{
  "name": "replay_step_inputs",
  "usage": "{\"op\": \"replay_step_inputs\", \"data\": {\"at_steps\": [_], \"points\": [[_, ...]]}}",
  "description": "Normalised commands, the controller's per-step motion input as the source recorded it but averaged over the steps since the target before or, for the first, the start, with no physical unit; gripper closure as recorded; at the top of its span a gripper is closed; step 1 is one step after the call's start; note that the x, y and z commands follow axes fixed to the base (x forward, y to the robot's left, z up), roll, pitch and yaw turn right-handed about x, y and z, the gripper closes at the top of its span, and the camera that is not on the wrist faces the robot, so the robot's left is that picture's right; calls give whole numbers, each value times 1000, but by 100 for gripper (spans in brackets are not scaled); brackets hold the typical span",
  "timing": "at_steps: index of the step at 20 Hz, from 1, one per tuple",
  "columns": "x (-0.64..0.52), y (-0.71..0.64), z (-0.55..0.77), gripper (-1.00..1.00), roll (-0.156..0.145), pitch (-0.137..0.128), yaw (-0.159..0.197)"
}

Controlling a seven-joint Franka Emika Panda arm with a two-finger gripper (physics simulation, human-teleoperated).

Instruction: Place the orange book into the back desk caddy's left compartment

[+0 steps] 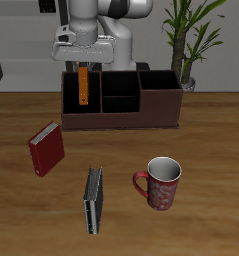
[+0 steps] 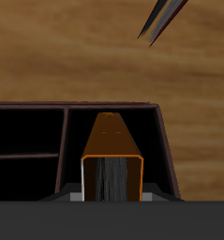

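The orange book [image 1: 83,88] hangs upright in my gripper [image 1: 82,63], which is shut on its upper end. Its lower end reaches down into the left compartment [image 1: 73,102] of the dark brown back desk caddy [image 1: 126,118], which stands at the table's back. In the wrist view the orange book [image 2: 112,150] points down into the narrow dark-walled end slot [image 2: 151,141], between the caddy's end wall [image 2: 168,150] and a divider. The gripper [image 2: 112,195] shows a pale pad [image 2: 78,197] against the book's cover.
A dark red book [image 1: 46,148] and a grey-black book [image 1: 93,200] stand on the wooden table nearer the front edge. A red mug [image 1: 161,183] stands beside the grey-black book. A potted plant [image 1: 186,40] stands behind the caddy's other end.
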Motion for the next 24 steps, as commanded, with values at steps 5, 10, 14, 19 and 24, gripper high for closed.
{"op": "replay_step_inputs", "data": {"at_steps": [5, 10, 14, 19, 24], "points": [[169, -88, -238, 100, -29, 57, -19], [120, -34, -177, -100, 6, 79, -52], [14, 62, 64, -100, 10, -7, -5], [-4, 70, 99, -100, 9, -20, 13], [-1, 32, 101, -100, 5, -22, 15]]}}
